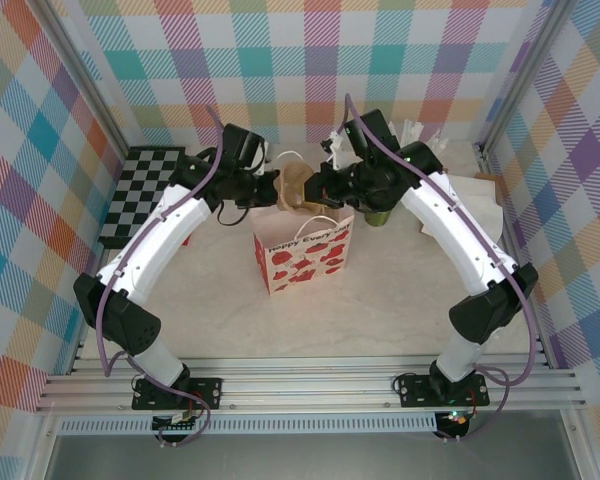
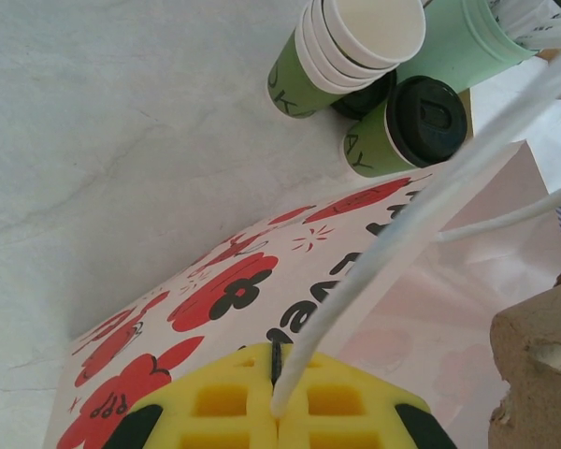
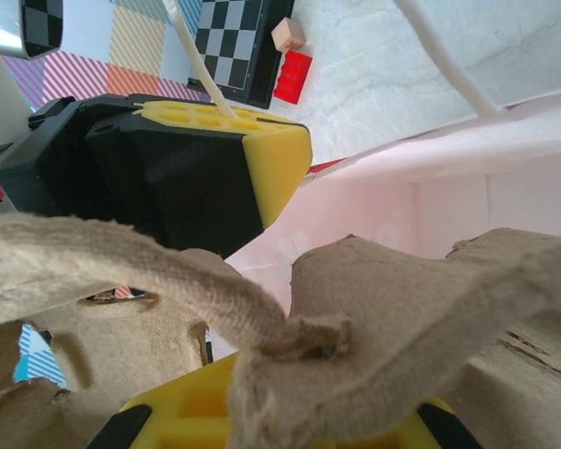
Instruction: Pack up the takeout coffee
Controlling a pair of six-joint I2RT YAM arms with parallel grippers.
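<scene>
Outside the bag (image 2: 215, 299), on the table (image 2: 93, 140), lidded takeout coffee (image 2: 407, 126)

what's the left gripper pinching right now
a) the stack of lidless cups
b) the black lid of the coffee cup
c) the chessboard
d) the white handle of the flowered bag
d: in the left wrist view the left gripper has its yellow fingers closed on the white handle of the flowered bag, while the takeout coffee stands untouched on the table beyond it.
</scene>
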